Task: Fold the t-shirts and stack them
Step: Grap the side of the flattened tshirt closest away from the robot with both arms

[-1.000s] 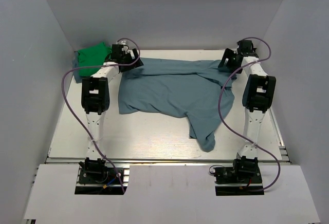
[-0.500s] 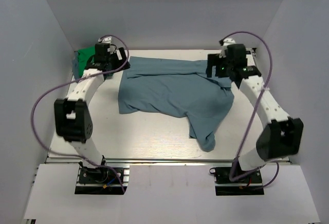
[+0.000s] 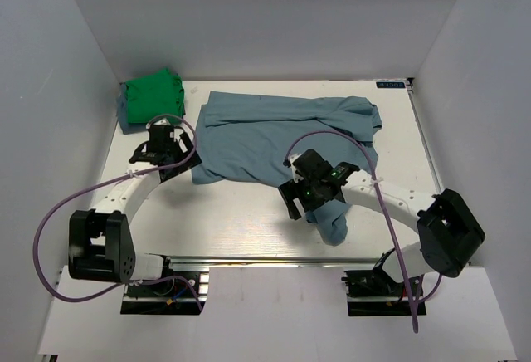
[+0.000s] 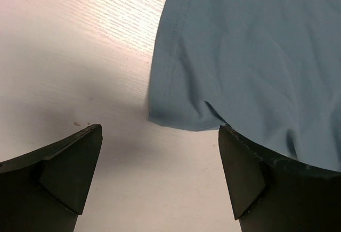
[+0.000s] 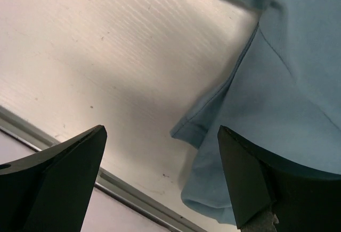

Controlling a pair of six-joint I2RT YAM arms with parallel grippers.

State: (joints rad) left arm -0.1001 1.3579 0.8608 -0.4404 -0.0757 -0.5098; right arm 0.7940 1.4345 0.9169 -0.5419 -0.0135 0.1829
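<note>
Left wrist view: your left gripper [image 4: 160, 136], jaws wide, faces a corner of the blue-grey t-shirt [image 4: 250, 51] just ahead. Right wrist view: your right gripper [image 5: 161, 133], equally spread, hovers beside its trailing end.

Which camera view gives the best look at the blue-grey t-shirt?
The top external view: it shows nearly the whole blue-grey t-shirt, spread across the table, with the right arm over a small part. The left wrist view shows only one hemmed corner; the right wrist view only a hemmed end near the table's edge.
</note>
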